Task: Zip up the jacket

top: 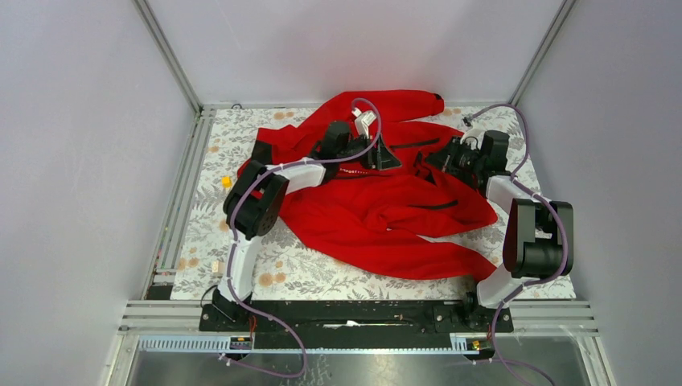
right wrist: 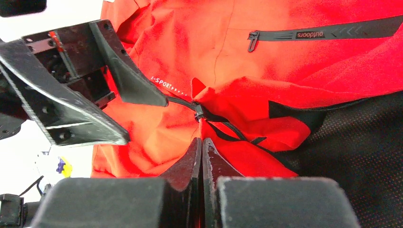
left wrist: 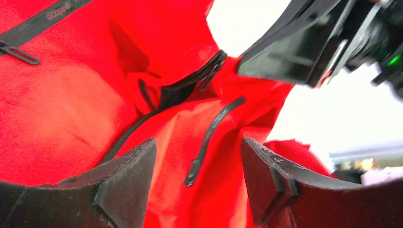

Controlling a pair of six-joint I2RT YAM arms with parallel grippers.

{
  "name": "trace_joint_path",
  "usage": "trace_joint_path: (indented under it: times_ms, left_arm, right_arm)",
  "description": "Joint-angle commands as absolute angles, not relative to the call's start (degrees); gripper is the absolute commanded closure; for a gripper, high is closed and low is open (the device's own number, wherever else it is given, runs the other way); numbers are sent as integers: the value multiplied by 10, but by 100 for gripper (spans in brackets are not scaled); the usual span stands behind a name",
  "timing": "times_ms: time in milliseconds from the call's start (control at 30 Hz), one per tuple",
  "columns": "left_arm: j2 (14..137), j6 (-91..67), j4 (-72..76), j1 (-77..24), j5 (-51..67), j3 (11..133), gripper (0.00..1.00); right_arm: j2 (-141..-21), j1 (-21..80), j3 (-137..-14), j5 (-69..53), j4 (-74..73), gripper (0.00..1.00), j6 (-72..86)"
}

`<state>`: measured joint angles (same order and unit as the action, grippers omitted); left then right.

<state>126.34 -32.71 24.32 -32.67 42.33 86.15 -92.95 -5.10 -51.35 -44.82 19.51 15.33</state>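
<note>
Top external view: one red jacket (top: pixel 386 217) lies crumpled mid-bench (top: pixel 322 269). Two grippers crowd its front opening: left gripper (left wrist: pixel 197 147) spread over a dark zipper (left wrist: pixel 209 137), right gripper (right wrist: pixel 202 142) pressed together against a fold. One yellow block (top: pixel 227 182) sits left of the jacket.

Floral-patterned tabletop (top: pixel 306 269) enclosed by plain pale grey walls (top: pixel 80 161) at 9, 12 and 3 o'clock, aluminium posts (top: pixel 165 52) set at the far corners, evenly lit.

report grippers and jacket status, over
Left gripper open over zipper. Right gripper shut at the fabric. Jacket rumpled, front open, lining showing. Folds bunched around it.
</note>
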Motion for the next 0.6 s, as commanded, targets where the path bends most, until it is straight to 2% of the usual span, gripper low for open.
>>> trace_joint_path:
  times_ms: [0,167,333,567]
  left_arm:
    - [1230,-547,361,-366,313,835,35]
    - [1275,-645,396,-389,257,854,38]
    - [1283,-641,418,-401,211,850,38]
    - [1310,-638,427,-402,209,863,38]
  right_arm:
    - [-902,-51,-509,-470,232,100,166]
    - [-895,-52,-505,-473,239,100,171]
    - [-891,-52,-503,-478,244,100,176]
    - [-893,-52,-502,-484,251,100,183]
